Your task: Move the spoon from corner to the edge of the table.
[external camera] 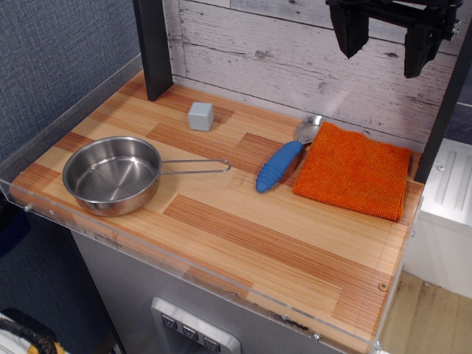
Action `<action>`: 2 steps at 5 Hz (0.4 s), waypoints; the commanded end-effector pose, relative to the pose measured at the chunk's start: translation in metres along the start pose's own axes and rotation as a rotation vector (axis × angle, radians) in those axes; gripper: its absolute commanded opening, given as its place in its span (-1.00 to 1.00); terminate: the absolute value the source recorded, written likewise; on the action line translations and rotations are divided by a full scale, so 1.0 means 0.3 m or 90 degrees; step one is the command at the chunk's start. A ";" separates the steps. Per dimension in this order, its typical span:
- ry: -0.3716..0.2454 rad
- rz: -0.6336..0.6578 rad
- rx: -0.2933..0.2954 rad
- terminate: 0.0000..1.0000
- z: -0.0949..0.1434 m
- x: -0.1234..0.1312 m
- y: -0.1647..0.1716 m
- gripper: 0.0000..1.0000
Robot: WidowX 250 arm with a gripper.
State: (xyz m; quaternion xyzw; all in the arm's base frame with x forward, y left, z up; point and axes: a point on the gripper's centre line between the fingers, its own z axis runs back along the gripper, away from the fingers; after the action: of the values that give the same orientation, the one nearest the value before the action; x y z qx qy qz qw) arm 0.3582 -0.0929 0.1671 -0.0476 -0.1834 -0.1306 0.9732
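Note:
The spoon (284,158) lies on the wood-plank table (243,236) toward the back right. Its ribbed blue handle points toward the front left. Its silver bowl is near the back wall, touching the left edge of the orange cloth (355,171). My gripper (385,40) hangs high at the top right, above the cloth and well above the spoon. Its two dark fingers (349,31) are spread apart with nothing between them.
A steel pan (112,175) with a wire handle sits at the front left. A small grey cube (200,116) stands near the back. A dark post (153,48) rises at the back left. A clear acrylic rim (221,284) edges the front.

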 end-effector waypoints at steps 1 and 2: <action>0.000 0.000 0.000 -1.00 0.000 0.000 0.000 1.00; 0.015 0.027 0.011 -1.00 -0.002 -0.063 0.048 1.00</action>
State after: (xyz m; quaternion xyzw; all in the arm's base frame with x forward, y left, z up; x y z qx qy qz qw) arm 0.3433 -0.0749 0.1346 -0.0387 -0.1360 -0.1081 0.9840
